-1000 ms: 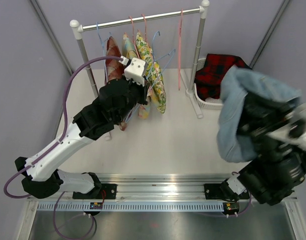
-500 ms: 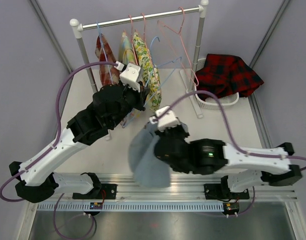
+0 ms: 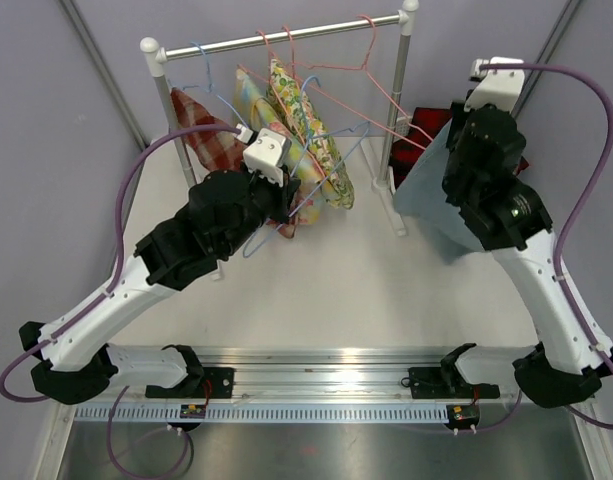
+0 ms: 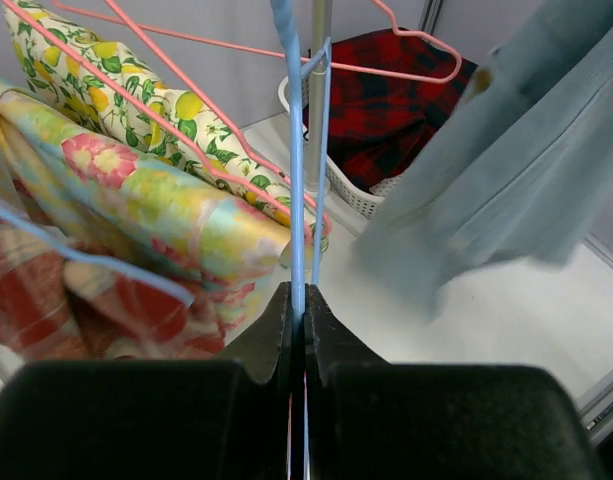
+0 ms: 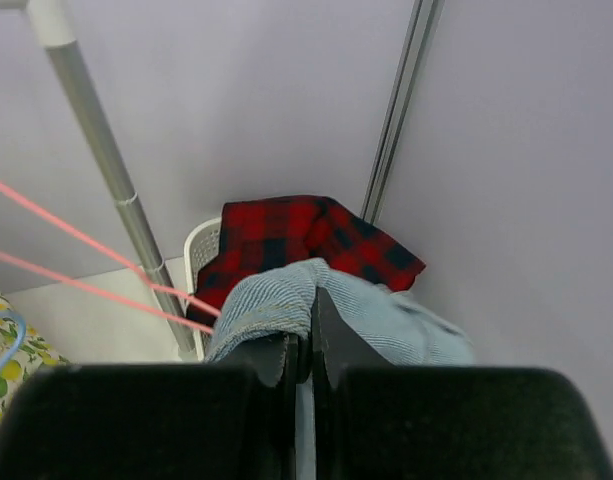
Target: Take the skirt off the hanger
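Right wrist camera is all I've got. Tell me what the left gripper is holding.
Observer: The left gripper is shut on a blue hanger, its wire pinched between the fingers.
Operator: Describe how the blue skirt hangs under my right gripper.
Observer: From above, it drapes as a wide sheet just right of the rack's right post.
Operator: List what's on the rail.
Observer: A red checked cloth, a pastel floral piece and a lemon-print piece.
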You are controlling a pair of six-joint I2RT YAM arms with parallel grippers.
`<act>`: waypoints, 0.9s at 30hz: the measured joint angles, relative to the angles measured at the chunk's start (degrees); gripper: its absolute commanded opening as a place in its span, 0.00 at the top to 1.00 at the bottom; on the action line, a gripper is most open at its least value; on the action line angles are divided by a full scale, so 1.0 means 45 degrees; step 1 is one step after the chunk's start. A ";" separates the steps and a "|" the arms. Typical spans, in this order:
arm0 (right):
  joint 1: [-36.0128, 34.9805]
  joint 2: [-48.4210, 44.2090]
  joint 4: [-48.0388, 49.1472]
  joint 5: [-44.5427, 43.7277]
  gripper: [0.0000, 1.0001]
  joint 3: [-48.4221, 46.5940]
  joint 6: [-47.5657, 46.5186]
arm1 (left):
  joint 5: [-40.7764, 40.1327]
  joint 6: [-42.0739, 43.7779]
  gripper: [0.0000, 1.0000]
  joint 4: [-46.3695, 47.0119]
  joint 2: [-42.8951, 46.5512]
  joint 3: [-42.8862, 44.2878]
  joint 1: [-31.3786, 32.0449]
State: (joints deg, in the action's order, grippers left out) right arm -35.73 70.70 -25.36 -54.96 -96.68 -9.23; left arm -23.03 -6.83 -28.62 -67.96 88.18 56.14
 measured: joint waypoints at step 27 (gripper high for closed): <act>0.6547 0.9724 0.1583 0.4085 0.01 -0.4163 0.1783 | -0.2676 -0.0379 1.00 -0.0865 -0.4289 0.5411 0.0010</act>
State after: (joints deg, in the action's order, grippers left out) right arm -6.26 114.45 -18.24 -36.58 -115.42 -1.21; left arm -35.07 -8.54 -32.51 -87.26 112.53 56.18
